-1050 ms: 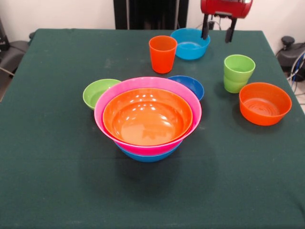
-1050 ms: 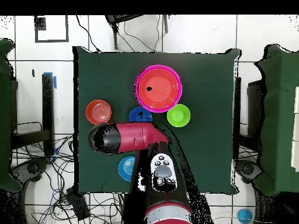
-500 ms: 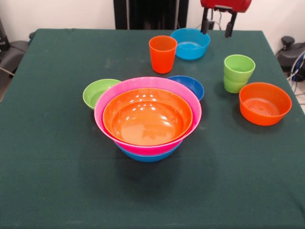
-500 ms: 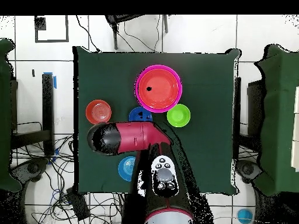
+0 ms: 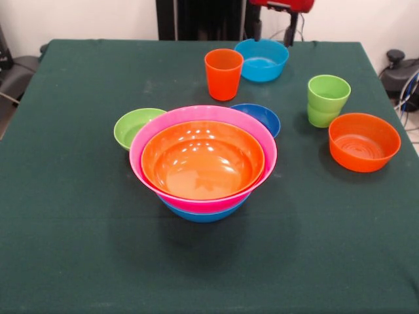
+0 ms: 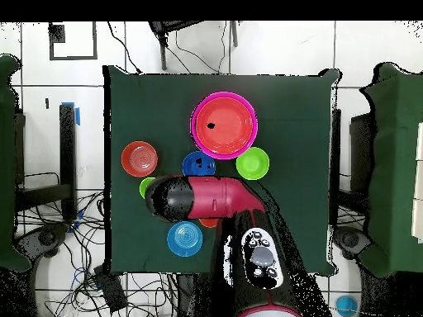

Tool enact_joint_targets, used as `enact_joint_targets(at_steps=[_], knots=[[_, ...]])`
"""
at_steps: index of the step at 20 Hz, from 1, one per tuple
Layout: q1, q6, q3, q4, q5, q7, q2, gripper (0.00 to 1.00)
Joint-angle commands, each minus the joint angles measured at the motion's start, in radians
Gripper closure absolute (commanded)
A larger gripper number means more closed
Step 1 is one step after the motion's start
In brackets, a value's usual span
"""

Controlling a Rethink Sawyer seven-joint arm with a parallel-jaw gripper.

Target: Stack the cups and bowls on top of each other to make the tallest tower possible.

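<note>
The tower (image 5: pixel 203 160) stands mid-table: a large orange bowl nested in a pink one, over a blue one, also seen from overhead (image 6: pixel 224 125). Around it lie a lime green bowl (image 5: pixel 134 126), a dark blue bowl (image 5: pixel 258 118), a light blue bowl (image 5: pixel 262 60) and a small orange bowl (image 5: pixel 363 141). An orange cup (image 5: pixel 223 73) stands beside the light blue bowl. Two lime green cups (image 5: pixel 327 99) are nested together. My gripper (image 5: pixel 275 26) hangs open and empty, high above the table, on the near side of the light blue bowl.
Overhead, the red arm (image 6: pixel 215 198) covers most of the orange cup (image 6: pixel 209 221) and the green cups (image 6: pixel 146 186). The green cloth table (image 5: pixel 78 248) has free room at its near side and left. Cables and chairs surround it.
My gripper has risen and slid left in the front view, from right of the light blue bowl to high up in front of it. The cups and bowls have not moved.
</note>
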Motion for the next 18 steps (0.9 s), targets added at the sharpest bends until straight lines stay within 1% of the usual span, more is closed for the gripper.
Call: enact_joint_targets(at_steps=[1,10,18], knots=[[-0.024,-0.01,0.094,0.06,-0.037,-0.052,0.02,0.0],[-0.007,-0.003,0.092,0.051,-0.042,-0.029,0.023,0.0],[0.053,0.026,0.079,0.027,-0.013,0.037,0.019,0.0]])
